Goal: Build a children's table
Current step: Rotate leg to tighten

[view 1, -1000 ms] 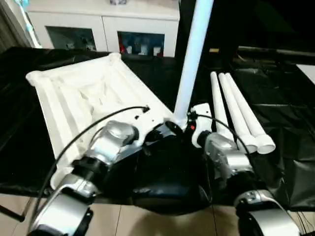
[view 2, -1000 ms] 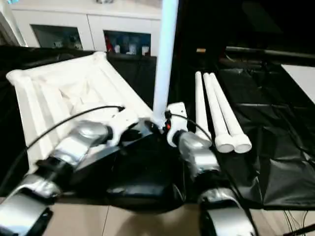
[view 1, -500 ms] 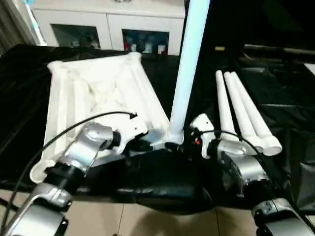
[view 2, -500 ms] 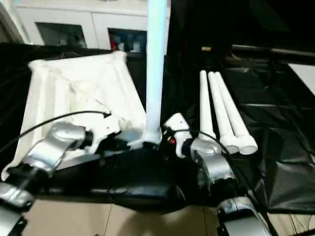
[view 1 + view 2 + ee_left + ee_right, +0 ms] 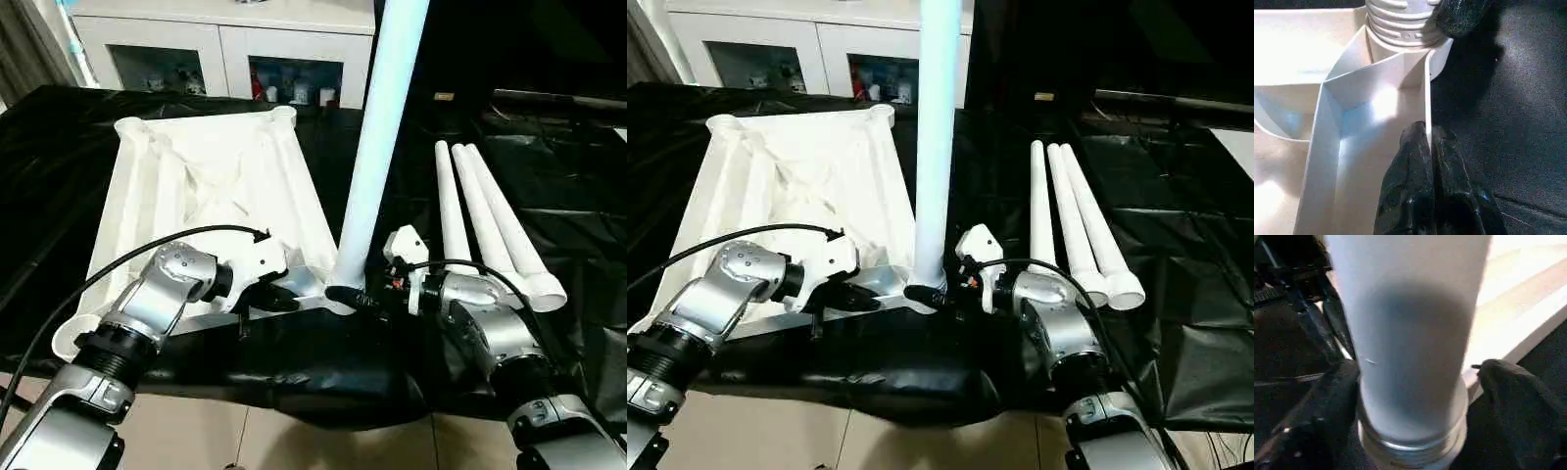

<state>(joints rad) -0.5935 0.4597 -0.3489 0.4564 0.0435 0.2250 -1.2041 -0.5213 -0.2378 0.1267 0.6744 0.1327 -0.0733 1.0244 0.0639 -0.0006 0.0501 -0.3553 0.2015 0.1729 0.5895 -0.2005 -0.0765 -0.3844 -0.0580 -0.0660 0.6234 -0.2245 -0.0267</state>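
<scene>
The white tabletop (image 5: 196,186) lies upside down on the black-covered bench, ribs up. One white leg (image 5: 377,147) stands upright in the near right corner socket (image 5: 1400,34). My left gripper (image 5: 284,299) is shut on the tabletop's thin rim wall just beside that socket, and the wall shows between its fingers (image 5: 1415,161). My right gripper (image 5: 358,297) straddles the base of the upright leg (image 5: 1410,333), with one black finger (image 5: 1327,406) on each side, still open. Three loose legs (image 5: 490,215) lie side by side to the right.
A white cabinet (image 5: 225,49) with glass doors stands behind the bench. Crumpled black sheeting (image 5: 578,176) covers the bench, which ends just in front of my forearms. A flat white board's edge (image 5: 1239,147) shows at the far right.
The whole picture has shifted because the camera moved. Both grippers stay at the near right corner, and the leg stays upright in its socket.
</scene>
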